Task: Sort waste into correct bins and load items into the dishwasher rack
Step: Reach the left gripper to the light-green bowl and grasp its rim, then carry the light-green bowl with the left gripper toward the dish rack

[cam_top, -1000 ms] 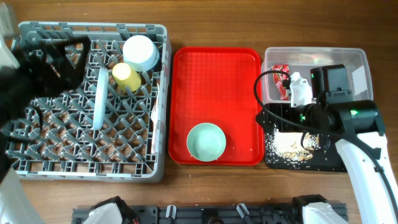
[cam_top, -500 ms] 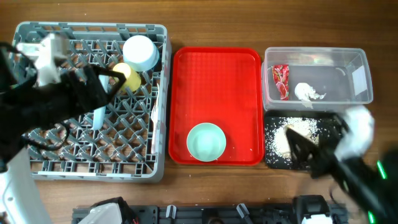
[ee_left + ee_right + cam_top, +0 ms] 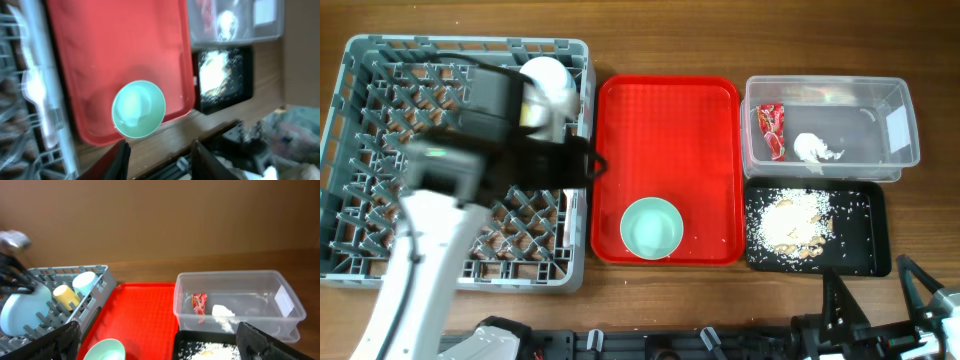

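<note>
Partly, the left arm [image 3: 450, 180] covers the dishwasher rack [image 3: 375, 110].

The right arm has pulled back from the clear tub [image 3: 890, 100] to the table's [image 3: 670, 30] near right corner, its gripper [image 3: 876, 296] spread and empty. The white tissue [image 3: 813, 148] it carried now lies in the tub beside the red wrapper [image 3: 772, 130]. The left arm [image 3: 450, 170] has swung from the rack's [image 3: 380, 45] far left across to its right edge, its gripper [image 3: 160, 150] open by the red tray [image 3: 670, 120].
</note>
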{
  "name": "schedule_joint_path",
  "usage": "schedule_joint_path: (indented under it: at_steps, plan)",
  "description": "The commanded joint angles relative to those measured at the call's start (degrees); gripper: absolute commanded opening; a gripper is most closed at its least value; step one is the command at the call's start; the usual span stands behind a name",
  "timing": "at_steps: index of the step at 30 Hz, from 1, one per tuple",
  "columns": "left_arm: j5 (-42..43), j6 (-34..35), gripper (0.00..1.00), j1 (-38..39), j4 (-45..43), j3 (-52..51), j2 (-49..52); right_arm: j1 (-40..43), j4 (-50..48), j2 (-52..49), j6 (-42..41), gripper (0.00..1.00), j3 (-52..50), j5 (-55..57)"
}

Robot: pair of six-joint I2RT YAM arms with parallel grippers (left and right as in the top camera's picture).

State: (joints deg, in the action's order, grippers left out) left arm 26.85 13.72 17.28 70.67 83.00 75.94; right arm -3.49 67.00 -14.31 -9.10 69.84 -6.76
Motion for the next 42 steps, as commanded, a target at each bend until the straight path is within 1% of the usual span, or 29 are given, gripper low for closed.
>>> schedule_joint_path:
  at_steps: [1,5,7,9,11,16,21,25,27,28,30,31,34,36,39,42]
  plan:
    - [-10.99,10.12,0.35,11.69,-8.09,-8.72,0.81,0.24,0.13,0.66,-2.01,1.0,-0.2,0.81]
    - [-15.56,14.27,0.34,21.46,-16.92,-13.92,3.69,0.24,0.15,0.63,-2.01,1.0,-0.2,0.81]
    - [-16.57,14.45,0.29,26.77,-21.73,-15.41,6.73,0.24,0.15,0.63,-1.99,1.0,-0.2,0.81]
    - [-18.43,14.91,0.27,30.16,-23.89,-15.45,9.53,0.24,0.15,0.66,-1.99,1.0,-0.2,0.81]
    - [-22.75,17.51,0.27,33.77,-25.7,-15.45,13.03,0.24,0.15,0.66,-1.97,1.0,-0.2,0.81]
    - [-29.05,21.73,0.29,38.29,-26.64,-15.45,19.69,0.24,0.15,0.63,-1.99,1.0,-0.2,0.81]
    - [-31.01,22.82,0.29,39.52,-27.23,-15.45,24.81,0.24,0.15,0.63,-1.99,1.0,-0.2,0.81]
    - [-30.03,22.84,0.29,39.52,-27.54,-15.45,28.11,0.24,0.15,0.66,-1.99,1.0,-0.2,0.81]
    - [-28.79,22.84,0.27,39.52,-27.43,-15.45,29.22,0.24,0.15,0.66,-1.99,1.0,-0.2,0.81]
    - [-28.59,22.84,0.23,39.52,-27.39,-15.45,29.57,0.24,0.15,0.66,-2.01,1.0,-0.2,0.81]
    - [-28.72,22.77,0.05,39.56,-27.19,-15.45,29.86,0.24,0.15,0.66,-1.99,1.0,-0.2,0.81]
    - [-29.14,22.77,0.04,39.56,-27.12,-15.45,29.83,0.24,0.15,0.66,-1.99,1.0,-0.2,0.81]
    - [-29.55,22.75,0.04,38.99,-26.27,-14.73,28.5,0.24,0.15,0.63,-1.99,1.0,-0.2,0.81]
    - [-29.49,22.77,0.04,38.32,-23.41,-12.83,26.82,0.24,0.15,0.63,-1.97,1.0,-0.2,0.81]
    - [-29.53,20.7,0.04,37.05,-16.5,-7.98,22.86,0.24,0.17,0.63,-1.99,1.0,-0.2,0.81]
    - [-29.18,20.57,0.04,35.23,-10.69,-3.48,18.27,0.24,0.15,0.66,-1.99,1.0,-0.2,0.81]
